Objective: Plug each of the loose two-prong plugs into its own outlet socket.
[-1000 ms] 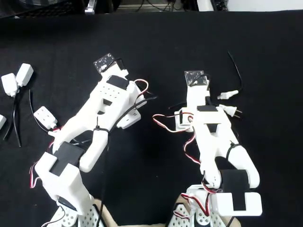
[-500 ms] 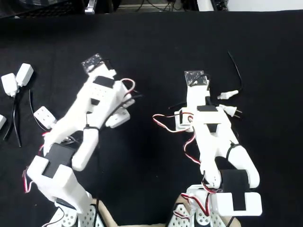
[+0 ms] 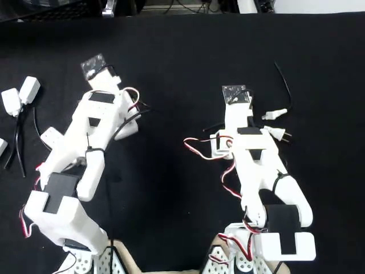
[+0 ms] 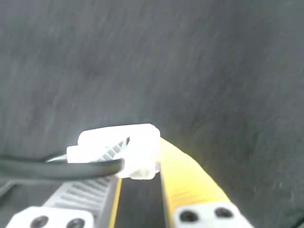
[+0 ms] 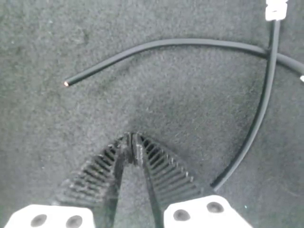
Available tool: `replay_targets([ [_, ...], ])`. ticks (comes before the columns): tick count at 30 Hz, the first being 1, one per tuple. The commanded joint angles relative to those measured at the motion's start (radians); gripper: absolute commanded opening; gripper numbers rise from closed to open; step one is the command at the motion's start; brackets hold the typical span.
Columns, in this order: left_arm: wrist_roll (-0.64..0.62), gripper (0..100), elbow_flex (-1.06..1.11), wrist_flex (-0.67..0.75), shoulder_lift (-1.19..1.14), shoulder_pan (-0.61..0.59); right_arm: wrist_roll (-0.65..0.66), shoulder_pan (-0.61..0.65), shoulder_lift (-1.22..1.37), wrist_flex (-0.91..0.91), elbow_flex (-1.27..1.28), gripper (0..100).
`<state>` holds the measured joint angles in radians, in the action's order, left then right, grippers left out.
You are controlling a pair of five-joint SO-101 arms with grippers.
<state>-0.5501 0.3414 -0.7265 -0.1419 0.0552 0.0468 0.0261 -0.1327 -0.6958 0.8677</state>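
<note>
My left end effector (image 4: 138,167) clamps the light white plastic two-prong plug (image 4: 118,145) by its rigid body; its black cord (image 4: 57,168) may tug.

A black cloth-covered table (image 3: 182,51) runs back to cables (image 3: 188,7) and a white surface (image 3: 319,5).

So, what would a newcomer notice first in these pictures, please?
Most striking is the white plug clamped in the left pincer, its black cord trailing aside. The right pincer is shut and empty, with two loose plugs lying beside that arm; white sockets sit at the left edge of the table.
</note>
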Motion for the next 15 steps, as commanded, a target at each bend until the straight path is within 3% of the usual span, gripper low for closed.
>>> replay_targets([
  [1, 0.106, 3, 0.064, 0.219, 0.002, -0.019, -0.008, 0.017, -0.010, 0.009, -0.012, 1.1],
  [8, 0.327, 3, 0.216, 0.327, 0.012, -0.056, -0.008, 0.017, -0.008, 0.020, -0.012, 1.1],
  [12, 0.443, 3, 0.225, 0.313, 0.012, -0.117, -0.008, 0.017, -0.005, 0.025, -0.012, 1.1],
  [15, 0.537, 3, 0.214, 0.213, 0.012, -0.150, -0.008, 0.017, -0.005, 0.026, -0.012, 1.1],
])
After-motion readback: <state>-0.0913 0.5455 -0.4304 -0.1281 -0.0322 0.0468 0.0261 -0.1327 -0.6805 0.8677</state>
